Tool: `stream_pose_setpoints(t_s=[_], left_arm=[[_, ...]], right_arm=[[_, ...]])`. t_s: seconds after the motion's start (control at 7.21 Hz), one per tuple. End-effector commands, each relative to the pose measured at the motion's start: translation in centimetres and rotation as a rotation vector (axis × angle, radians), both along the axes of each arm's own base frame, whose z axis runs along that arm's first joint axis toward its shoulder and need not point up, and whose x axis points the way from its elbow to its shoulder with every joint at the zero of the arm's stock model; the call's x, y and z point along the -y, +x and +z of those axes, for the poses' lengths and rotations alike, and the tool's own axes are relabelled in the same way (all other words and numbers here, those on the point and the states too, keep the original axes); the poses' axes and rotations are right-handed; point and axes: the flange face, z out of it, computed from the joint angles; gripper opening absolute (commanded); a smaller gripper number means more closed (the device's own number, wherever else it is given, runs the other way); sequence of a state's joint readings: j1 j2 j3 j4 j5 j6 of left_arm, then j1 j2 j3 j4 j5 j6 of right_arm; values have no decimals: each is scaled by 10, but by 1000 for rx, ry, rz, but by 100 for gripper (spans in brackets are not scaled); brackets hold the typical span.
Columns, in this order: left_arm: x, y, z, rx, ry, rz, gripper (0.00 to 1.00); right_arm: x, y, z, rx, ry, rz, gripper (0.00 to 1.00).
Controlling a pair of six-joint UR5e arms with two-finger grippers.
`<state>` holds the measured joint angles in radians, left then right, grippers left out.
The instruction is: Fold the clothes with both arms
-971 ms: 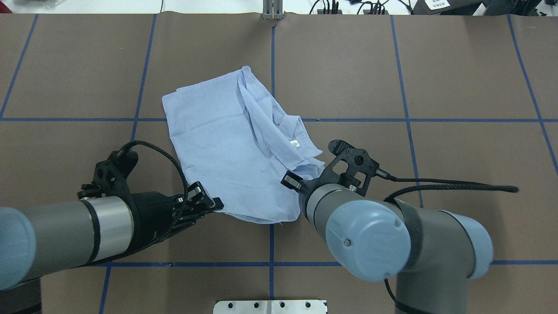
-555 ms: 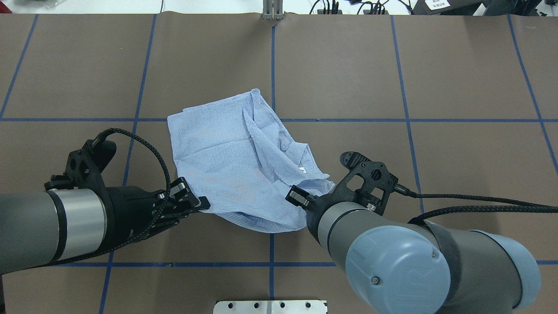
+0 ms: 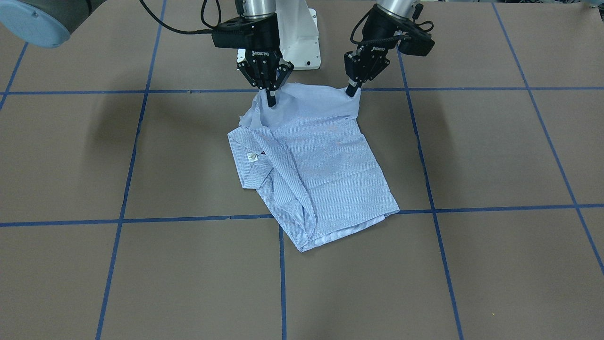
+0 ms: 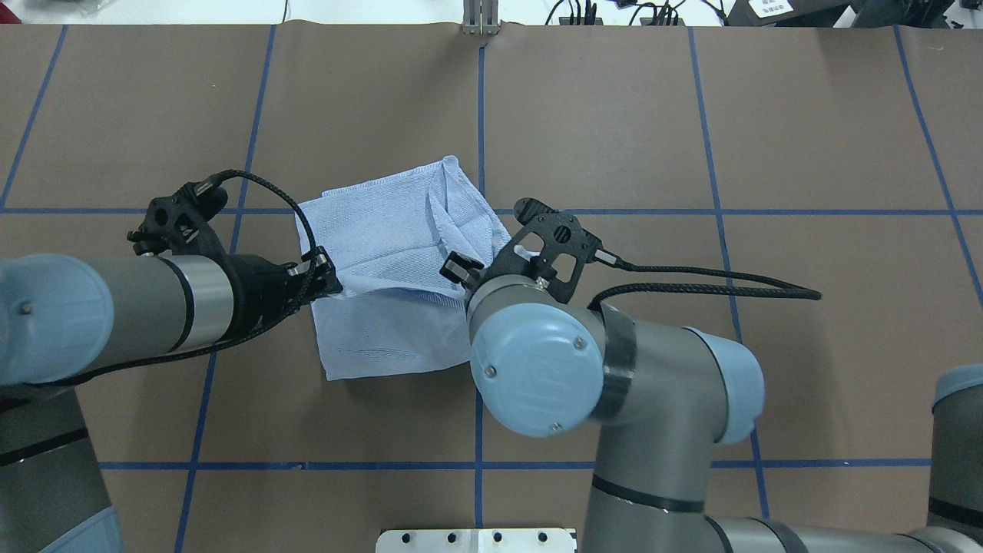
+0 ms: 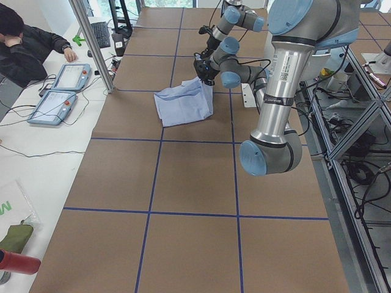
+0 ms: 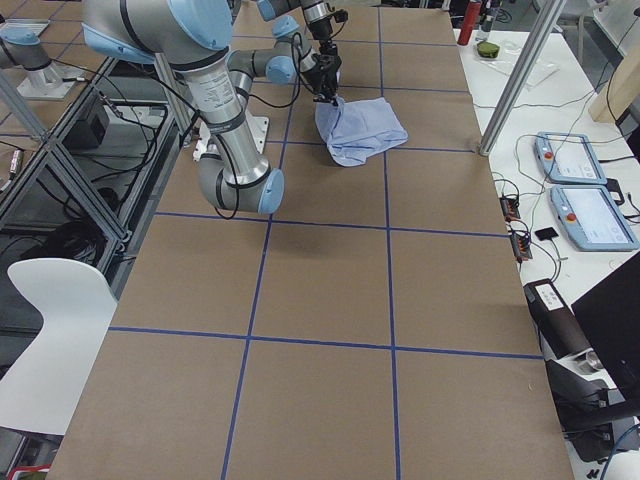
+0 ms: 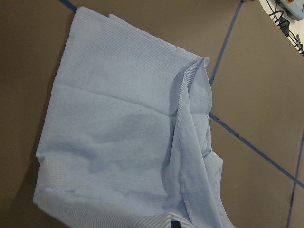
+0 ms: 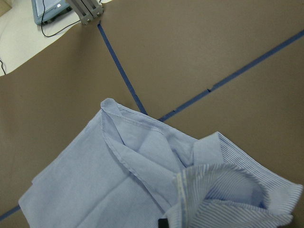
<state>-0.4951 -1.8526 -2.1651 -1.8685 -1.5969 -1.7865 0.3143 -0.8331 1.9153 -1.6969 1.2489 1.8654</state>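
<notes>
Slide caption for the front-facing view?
Left end effector and right end effector grip the raised robot-side edge of the striped shirt.

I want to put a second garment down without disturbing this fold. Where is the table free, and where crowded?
The table is bare in the far row of squares beyond the shirt and on the robot's far right. It is crowded at the shirt's near edge, where the left gripper and right gripper pinch it.

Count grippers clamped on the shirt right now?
2. The left gripper pinches one corner of the lifted robot-side edge of the shirt. The right gripper pinches the other end of that edge. Both are closed on fabric, and neither is hidden.
</notes>
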Motion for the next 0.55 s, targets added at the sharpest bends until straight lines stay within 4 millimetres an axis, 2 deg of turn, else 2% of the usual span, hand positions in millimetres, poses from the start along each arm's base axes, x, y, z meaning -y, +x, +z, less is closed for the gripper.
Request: stream_pose_setpoints(t_s=[0.0, 0.28, 0.42], left_arm=[[48, 7, 20, 94, 38, -34, 0], [90, 33, 45, 171, 28, -52, 0], [114, 47, 52, 215, 37, -54, 0]], right_arm=[[78, -48, -22, -32, 18, 56, 0], [140, -101, -27, -53, -3, 74, 0], [168, -116, -23, -56, -14, 64, 0]])
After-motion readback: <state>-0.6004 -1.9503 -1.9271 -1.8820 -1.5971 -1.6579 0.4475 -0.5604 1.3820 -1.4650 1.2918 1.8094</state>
